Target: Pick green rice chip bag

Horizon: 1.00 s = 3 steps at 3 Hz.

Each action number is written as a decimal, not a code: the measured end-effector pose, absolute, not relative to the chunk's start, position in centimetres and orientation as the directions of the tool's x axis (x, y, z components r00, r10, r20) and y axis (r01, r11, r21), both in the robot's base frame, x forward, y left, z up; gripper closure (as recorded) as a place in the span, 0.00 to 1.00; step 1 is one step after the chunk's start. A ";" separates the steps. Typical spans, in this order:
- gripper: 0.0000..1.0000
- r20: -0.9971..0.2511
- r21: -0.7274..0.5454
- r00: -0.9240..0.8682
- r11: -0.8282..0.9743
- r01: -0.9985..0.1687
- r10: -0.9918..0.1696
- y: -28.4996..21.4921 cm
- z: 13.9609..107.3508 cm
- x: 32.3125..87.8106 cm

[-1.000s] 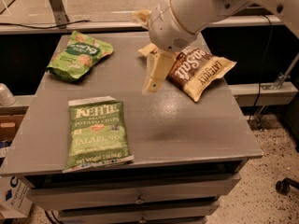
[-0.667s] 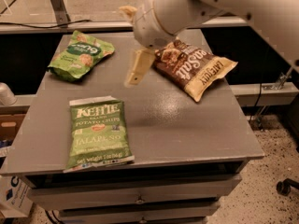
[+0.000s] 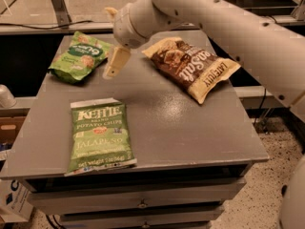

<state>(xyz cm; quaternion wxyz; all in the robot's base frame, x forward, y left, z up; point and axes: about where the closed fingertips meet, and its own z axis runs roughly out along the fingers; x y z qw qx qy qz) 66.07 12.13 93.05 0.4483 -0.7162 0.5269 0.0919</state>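
Observation:
The green rice chip bag [image 3: 80, 56] lies at the table's far left corner; it is puffy and light green with a dark green band. My gripper [image 3: 110, 42] hangs just to the right of the bag, above the table and apart from it. It is open and empty. One cream finger [image 3: 116, 63] points down-left toward the bag's right edge. The other fingertip [image 3: 110, 11] shows above the wrist. The white arm reaches in from the upper right.
A flat green KETTLE JALAPENO bag [image 3: 100, 135] lies at the front left of the grey table [image 3: 190, 132]. A brown and cream bag [image 3: 193, 66] lies at the back right, partly under the arm. Drawers sit below the tabletop.
My gripper has moved left across the table, from beside the brown bag to next to the green rice chip bag. The bags have not moved.

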 end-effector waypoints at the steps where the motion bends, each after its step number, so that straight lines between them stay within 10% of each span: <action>1: 0.00 -0.647 -0.509 0.376 0.009 -0.860 -0.664 14.7 91.8 68.0; 3: 0.00 -0.717 -0.402 0.278 0.054 -0.914 -0.639 20.2 88.8 68.8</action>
